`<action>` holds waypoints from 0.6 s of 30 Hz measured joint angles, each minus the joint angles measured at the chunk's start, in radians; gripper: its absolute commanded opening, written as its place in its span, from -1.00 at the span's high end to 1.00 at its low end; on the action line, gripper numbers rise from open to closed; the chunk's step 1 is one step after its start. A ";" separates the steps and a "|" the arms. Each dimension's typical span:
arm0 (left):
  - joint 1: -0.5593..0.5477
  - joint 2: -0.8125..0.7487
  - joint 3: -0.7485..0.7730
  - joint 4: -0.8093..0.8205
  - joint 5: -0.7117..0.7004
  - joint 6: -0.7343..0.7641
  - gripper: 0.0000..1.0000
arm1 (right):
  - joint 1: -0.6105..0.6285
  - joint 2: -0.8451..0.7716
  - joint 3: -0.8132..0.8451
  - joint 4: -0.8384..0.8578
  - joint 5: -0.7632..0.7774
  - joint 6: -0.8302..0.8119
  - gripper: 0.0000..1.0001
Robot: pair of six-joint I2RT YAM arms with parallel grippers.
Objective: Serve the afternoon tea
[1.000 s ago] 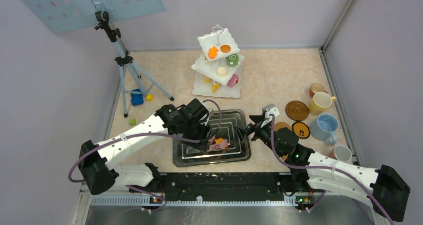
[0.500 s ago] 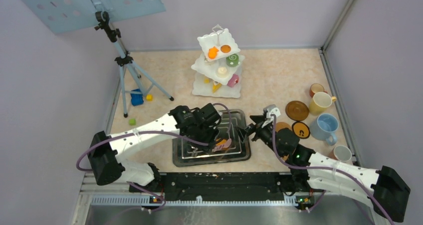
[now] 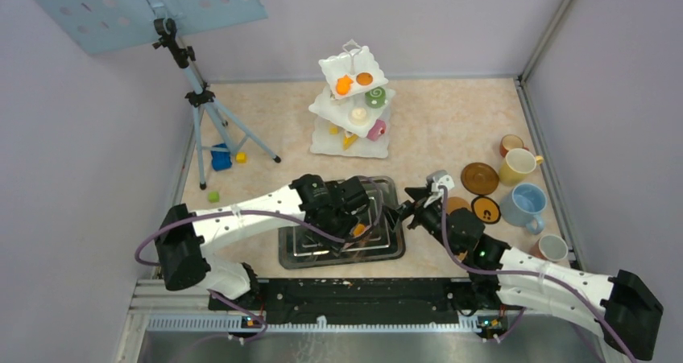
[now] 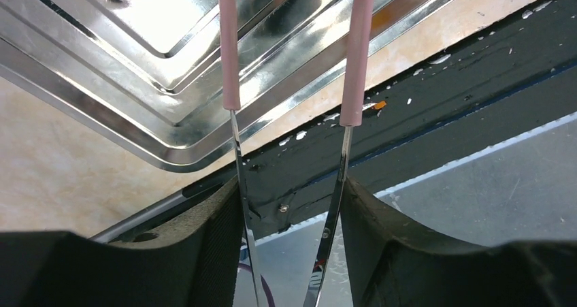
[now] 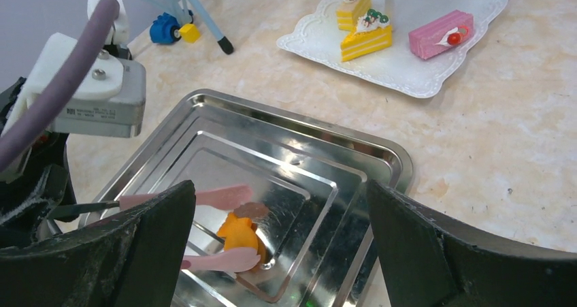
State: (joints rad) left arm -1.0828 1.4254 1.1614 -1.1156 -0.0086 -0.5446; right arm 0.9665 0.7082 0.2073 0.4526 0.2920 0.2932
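Pink tongs (image 5: 221, 197) around orange pastry (image 5: 241, 237) in tray (image 5: 384, 154)

Top view high, looking down; both wrist views close, low; all share tray (image 3: 314, 253).

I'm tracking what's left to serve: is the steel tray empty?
No, an orange pastry lies in the tray, between the tips of the tongs.

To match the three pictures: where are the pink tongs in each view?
Top external: tongs low centre, over the tray.
Left wrist: tongs top centre, two pink arms.
Right wrist: tongs lower left, either side of an orange pastry.
Shared landmark: the tray.
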 measured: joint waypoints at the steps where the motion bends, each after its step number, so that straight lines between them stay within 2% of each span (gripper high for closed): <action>1: -0.007 0.006 0.006 -0.005 -0.008 -0.001 -0.04 | 0.000 -0.003 0.000 -0.001 0.001 0.000 -0.88; 11: -0.039 0.037 0.040 -0.030 -0.095 -0.003 0.39 | 0.000 -0.047 0.000 -0.025 0.020 -0.001 -0.88; 18: -0.039 0.036 0.055 -0.048 -0.167 -0.006 0.59 | 0.000 -0.101 0.000 -0.085 0.061 -0.011 -0.88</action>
State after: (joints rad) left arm -1.1213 1.4616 1.2160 -1.1633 -0.1753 -0.5507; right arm 0.9665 0.6067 0.2077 0.3679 0.3534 0.2821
